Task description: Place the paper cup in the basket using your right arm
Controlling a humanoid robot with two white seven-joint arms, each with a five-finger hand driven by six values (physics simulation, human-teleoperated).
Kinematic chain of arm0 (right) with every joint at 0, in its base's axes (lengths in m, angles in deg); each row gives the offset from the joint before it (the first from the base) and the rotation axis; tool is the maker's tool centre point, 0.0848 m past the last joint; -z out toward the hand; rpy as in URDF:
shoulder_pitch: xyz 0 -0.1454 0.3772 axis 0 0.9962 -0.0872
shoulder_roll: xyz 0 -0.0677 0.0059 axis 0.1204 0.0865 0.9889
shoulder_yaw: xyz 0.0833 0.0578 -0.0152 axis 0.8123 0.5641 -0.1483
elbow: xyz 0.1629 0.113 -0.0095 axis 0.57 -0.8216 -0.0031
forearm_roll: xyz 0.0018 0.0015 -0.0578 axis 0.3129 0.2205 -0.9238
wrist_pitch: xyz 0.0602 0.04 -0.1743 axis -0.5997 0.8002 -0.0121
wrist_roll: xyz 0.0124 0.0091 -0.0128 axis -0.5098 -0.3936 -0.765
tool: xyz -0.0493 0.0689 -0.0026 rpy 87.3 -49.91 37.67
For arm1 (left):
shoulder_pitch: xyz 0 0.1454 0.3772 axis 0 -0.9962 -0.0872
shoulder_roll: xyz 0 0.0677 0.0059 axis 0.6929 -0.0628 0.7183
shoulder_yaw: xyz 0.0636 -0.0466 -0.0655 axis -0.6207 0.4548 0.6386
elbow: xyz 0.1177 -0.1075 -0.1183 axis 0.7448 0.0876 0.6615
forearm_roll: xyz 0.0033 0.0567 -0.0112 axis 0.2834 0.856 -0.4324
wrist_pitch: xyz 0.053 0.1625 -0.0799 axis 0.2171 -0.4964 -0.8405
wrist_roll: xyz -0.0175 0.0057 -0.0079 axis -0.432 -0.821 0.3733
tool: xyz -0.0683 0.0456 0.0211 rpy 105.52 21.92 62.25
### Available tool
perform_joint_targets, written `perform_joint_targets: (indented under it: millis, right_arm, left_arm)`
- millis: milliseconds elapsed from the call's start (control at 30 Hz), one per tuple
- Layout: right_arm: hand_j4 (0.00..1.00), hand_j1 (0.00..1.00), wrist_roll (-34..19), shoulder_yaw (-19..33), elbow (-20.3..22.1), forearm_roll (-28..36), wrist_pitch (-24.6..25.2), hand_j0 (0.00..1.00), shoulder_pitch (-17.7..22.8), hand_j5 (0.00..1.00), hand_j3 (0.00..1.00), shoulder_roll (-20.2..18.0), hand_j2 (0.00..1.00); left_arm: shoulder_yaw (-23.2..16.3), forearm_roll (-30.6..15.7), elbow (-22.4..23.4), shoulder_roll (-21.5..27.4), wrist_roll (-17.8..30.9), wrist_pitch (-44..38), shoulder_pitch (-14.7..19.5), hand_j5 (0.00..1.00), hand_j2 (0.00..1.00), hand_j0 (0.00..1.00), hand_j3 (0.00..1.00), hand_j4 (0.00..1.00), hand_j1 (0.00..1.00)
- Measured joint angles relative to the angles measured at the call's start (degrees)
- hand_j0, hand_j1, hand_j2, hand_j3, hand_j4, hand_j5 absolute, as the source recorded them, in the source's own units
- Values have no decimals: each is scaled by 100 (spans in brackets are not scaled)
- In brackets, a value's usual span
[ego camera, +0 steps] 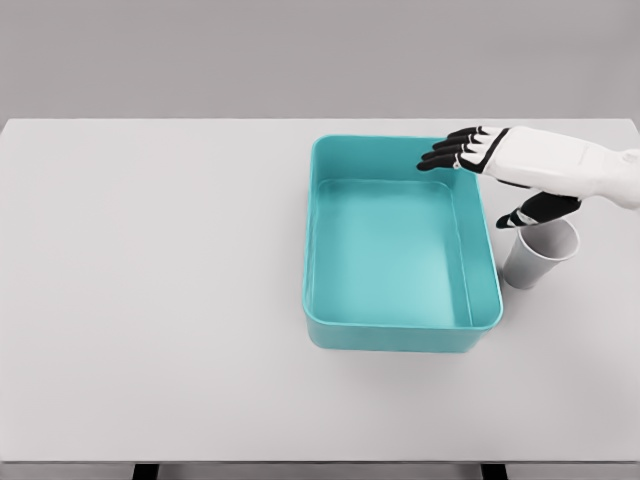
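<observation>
Reaching: right hand (500,175) hovers over the basket's far right corner, fingers spread and holding nothing, thumb hanging just above the cup's rim.
Cup: paper cup (538,255) stands upright on the bench, just beside the basket's right wall, outside it.
Basket: teal basket (330,240) holds nothing.
Progress: early by my reading; grasp, lift and drop are all left.
Bench: pale grey bench (150,300), flat and matte.
Room: plain grey wall (200,50) behind.
</observation>
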Motion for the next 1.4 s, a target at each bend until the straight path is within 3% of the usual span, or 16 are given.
perform_joint_targets:
  millis: [133, 333, 433, 567, 767, 867, 1100, 1400]
  right_arm:
    - [100, 100, -33, 151, -24, -25, 2, 100, 149, 100, 100, 35, 100]
    - [100, 100, -43, 1012, -20, 50, -85, 100, 949, 100, 100, 418, 100]
    - [100, 100, -44, 1572, -13, 849, -28, 100, 1581, 100, 100, 504, 100]
    - [100, 100, -43, 2078, 1, 2214, 392, 100, 1626, 100, 100, 558, 100]
    - [100, 100, -43, 2244, -21, 3558, 1550, 100, 1696, 100, 100, 644, 100]
    - [100, 100, -43, 2417, -42, 3986, 1902, 100, 2293, 100, 100, 737, 100]
    - [100, 100, -42, 2975, -26, 4283, 2155, 100, 3138, 100, 100, 679, 100]
    - [100, 100, -42, 3220, -252, 4069, 2035, 100, 3498, 100, 100, 888, 100]
  left_arm:
    - [0, 0, 0, 0, 0, 0, 0, 100, 100, 100, 100, 100, 100]
    - [0, 0, -1, 0, 0, 0, 0, 100, 100, 100, 100, 100, 100]
    - [0, 1, 0, 0, 0, 0, 0, 100, 100, 100, 100, 100, 100]
    - [0, 0, 0, 0, 0, 0, 0, 100, 100, 100, 100, 100, 100]
    - [0, 0, 0, 0, 0, 0, 0, 100, 100, 100, 100, 100, 100]
    - [0, -1, -1, 0, 0, 0, 0, 100, 100, 100, 100, 100, 100]
    - [0, 0, 0, 0, 0, 0, 0, 100, 100, 100, 100, 100, 100]
    - [0, 0, 0, 0, 0, 0, 0, 100, 100, 100, 100, 100, 100]
